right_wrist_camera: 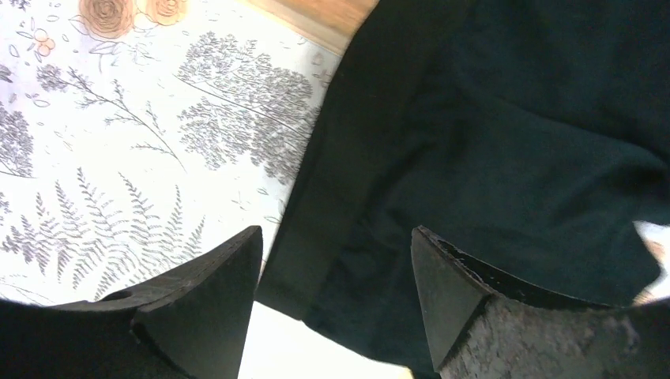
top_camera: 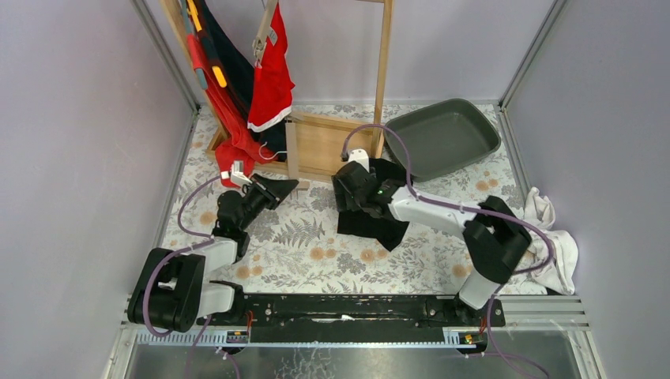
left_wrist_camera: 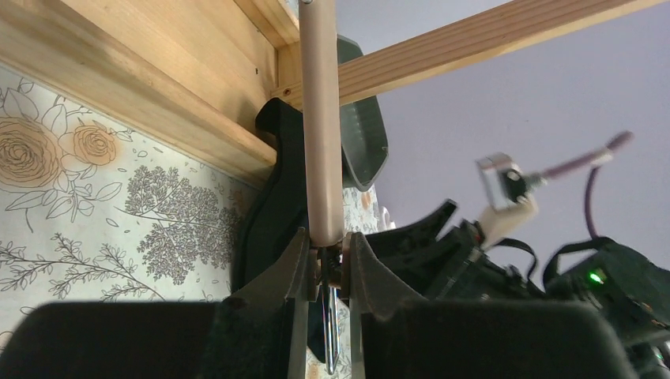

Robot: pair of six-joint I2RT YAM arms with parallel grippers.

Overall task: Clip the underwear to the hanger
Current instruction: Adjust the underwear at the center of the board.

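- Right gripper [right_wrist_camera: 336, 237] wide open over black underwear [right_wrist_camera: 506, 158] on counter [right_wrist_camera: 118, 118]; nothing grabbed.
- Left gripper [left_wrist_camera: 326, 243] pinches hanger [left_wrist_camera: 320, 118] bar.
- We reckon clipping's not yet begun.

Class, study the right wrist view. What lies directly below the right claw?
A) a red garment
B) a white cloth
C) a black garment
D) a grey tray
C: the black garment fills the view under the open right claw, lying on the floral table cover.
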